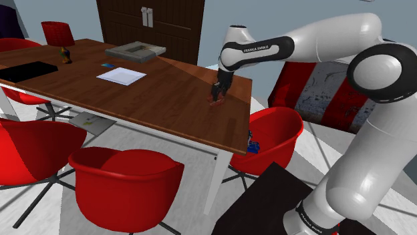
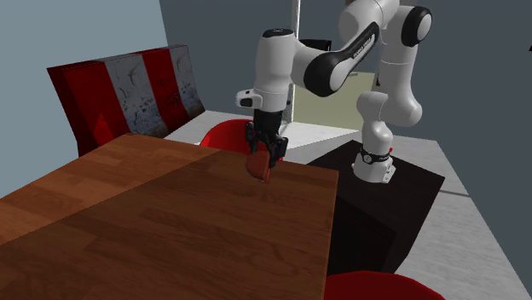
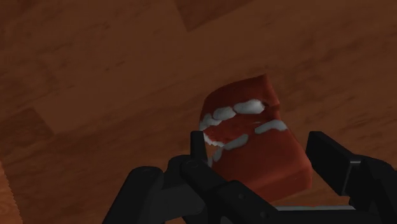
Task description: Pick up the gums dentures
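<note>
Dentures (image 3: 254, 137) sit clasped in end effector (image 2: 264, 156) near table (image 2: 170, 230) edge.

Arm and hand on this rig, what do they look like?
Arm: glossy white rounded links, dark joints, a black band lettered FRANKA EMIKA. Hand: all black, blocky, with two flat fingers. No loose cables visible.
</note>
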You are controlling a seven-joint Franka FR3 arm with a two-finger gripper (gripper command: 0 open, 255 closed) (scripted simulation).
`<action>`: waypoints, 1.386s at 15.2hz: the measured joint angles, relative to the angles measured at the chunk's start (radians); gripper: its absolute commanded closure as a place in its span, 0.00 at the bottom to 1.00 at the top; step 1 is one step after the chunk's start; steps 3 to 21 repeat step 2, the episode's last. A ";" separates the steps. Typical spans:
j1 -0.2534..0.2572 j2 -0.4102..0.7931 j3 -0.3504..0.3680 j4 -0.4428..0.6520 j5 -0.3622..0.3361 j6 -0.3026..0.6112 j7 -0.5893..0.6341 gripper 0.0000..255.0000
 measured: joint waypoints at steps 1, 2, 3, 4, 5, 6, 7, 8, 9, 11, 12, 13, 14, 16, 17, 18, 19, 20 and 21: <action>0.001 -0.002 0.001 0.012 0.000 -0.014 0.001 1.00; 0.000 -0.005 0.000 0.017 0.000 -0.021 0.000 1.00; 0.000 -0.005 0.000 0.017 0.000 -0.021 0.000 1.00; 0.000 -0.005 0.000 0.017 0.000 -0.021 0.000 1.00; 0.000 -0.005 0.000 0.017 0.000 -0.021 0.000 1.00; 0.000 -0.005 0.000 0.017 0.000 -0.021 0.000 1.00; 0.000 -0.005 0.000 0.017 0.000 -0.021 0.000 1.00; 0.000 -0.005 0.000 0.017 0.000 -0.021 0.000 1.00; 0.000 -0.005 0.000 0.017 0.000 -0.021 0.000 1.00; 0.000 -0.005 0.000 0.017 0.000 -0.021 0.000 1.00; 0.000 -0.005 0.000 0.017 0.000 -0.021 0.000 1.00; 0.000 -0.005 0.000 0.017 0.000 -0.021 0.000 1.00; 0.000 -0.005 0.000 0.017 0.000 -0.021 0.000 1.00; 0.000 -0.005 0.000 0.017 0.000 -0.021 0.000 1.00; 0.000 -0.005 0.000 0.017 0.000 -0.021 0.000 1.00; 0.000 -0.005 0.000 0.017 0.000 -0.021 0.000 1.00; 0.000 -0.005 0.000 0.017 0.000 -0.021 0.000 1.00; 0.000 -0.005 0.000 0.017 0.000 -0.021 0.000 1.00; 0.000 -0.005 0.000 0.017 0.000 -0.021 0.000 1.00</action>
